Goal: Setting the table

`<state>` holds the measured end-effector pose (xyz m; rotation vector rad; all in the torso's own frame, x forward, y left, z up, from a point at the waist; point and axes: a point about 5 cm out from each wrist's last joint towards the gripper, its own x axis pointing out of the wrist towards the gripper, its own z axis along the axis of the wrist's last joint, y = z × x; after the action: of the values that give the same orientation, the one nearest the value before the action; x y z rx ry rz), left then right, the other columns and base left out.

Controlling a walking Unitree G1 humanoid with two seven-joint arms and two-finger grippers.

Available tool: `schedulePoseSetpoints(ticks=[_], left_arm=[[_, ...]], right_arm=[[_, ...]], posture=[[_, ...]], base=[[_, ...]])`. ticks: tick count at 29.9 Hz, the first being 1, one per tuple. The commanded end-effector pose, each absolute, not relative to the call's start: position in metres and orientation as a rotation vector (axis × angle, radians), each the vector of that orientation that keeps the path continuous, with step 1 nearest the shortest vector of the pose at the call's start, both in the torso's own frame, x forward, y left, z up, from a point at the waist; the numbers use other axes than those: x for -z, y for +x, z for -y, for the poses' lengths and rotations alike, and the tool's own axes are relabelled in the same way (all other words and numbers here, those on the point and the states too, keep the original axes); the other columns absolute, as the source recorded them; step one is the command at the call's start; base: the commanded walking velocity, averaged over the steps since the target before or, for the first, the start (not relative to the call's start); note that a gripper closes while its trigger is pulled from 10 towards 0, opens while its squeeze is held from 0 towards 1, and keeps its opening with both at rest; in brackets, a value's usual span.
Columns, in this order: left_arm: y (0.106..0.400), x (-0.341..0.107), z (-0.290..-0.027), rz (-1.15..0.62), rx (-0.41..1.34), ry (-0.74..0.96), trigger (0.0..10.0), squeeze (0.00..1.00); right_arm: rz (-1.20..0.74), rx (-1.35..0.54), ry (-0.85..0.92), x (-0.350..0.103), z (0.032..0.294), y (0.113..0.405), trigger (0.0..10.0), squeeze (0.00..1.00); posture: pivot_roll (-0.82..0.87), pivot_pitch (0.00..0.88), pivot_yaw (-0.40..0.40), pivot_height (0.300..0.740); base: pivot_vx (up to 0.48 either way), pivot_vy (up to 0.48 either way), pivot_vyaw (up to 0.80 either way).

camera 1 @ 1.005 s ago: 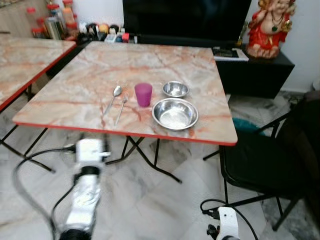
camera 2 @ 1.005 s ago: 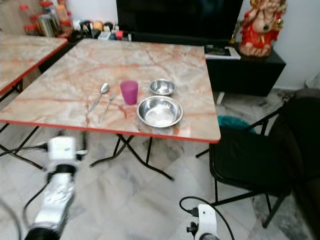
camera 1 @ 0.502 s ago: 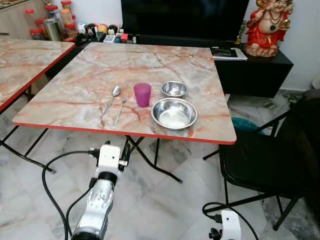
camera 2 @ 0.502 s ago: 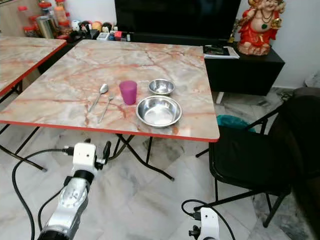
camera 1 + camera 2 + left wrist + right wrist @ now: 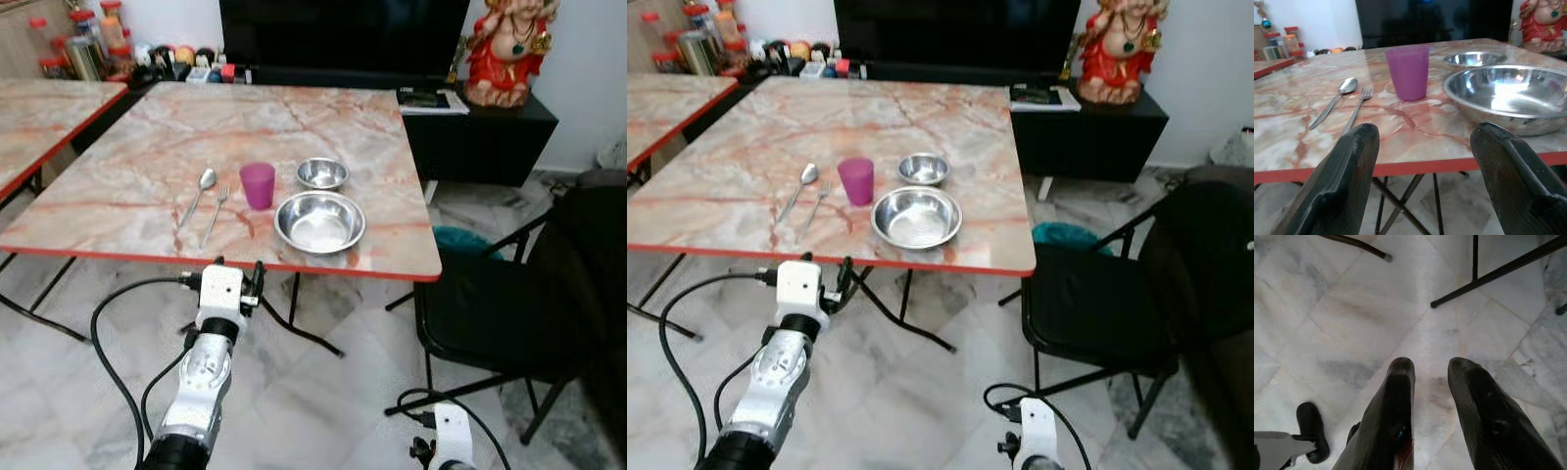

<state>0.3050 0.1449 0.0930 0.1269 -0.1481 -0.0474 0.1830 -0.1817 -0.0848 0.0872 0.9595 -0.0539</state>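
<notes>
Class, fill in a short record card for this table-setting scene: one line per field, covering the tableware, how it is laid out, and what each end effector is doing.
Surface: marble-pattern table with a red edge
Cutlery: spoon and fork, side by side
Cup: purple cup, upright, right of the fork
Bowls: large steel bowl near the front edge, small steel bowl behind it
Left end effector: raised before the table's front edge, fingers open, empty
Right end effector: hangs low over the marble floor, fingers apart, empty
Seat: black chair to the table's right
</notes>
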Motion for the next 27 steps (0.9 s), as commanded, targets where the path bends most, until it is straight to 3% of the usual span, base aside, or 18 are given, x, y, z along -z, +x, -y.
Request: schedulePoseSetpoints(ticks=[1, 20, 27], left_arm=[[0.306, -0.091, -0.147, 0.127, 0.032, 0.102, 10.0, 0.0], [0.319, -0.1, -0.172, 0.108, -0.068, 0.047, 10.0, 0.0], [0.322, -0.103, -0.173, 0.113, -0.062, 0.046, 10.0, 0.0]], right_arm=[[-0.961, 0.064, 0.094, 0.085, 0.184, 0.181, 10.0, 0.0], [-0.947, 0.05, 0.091, 0.083, 0.183, 0.187, 10.0, 0.0], [-0.949, 0.048, 0.111, 0.083, 0.181, 0.188, 10.0, 0.0]], posture=[[-0.08, 0.0, -0.035, 0.74], [-0.07, 0.0, -0.046, 0.74], [-0.08, 0.0, -0.045, 0.74]], base=[[0.0, 0.0, 0.0], [0.0, 0.0, 0.0], [0.311, 0.0, -0.08]])
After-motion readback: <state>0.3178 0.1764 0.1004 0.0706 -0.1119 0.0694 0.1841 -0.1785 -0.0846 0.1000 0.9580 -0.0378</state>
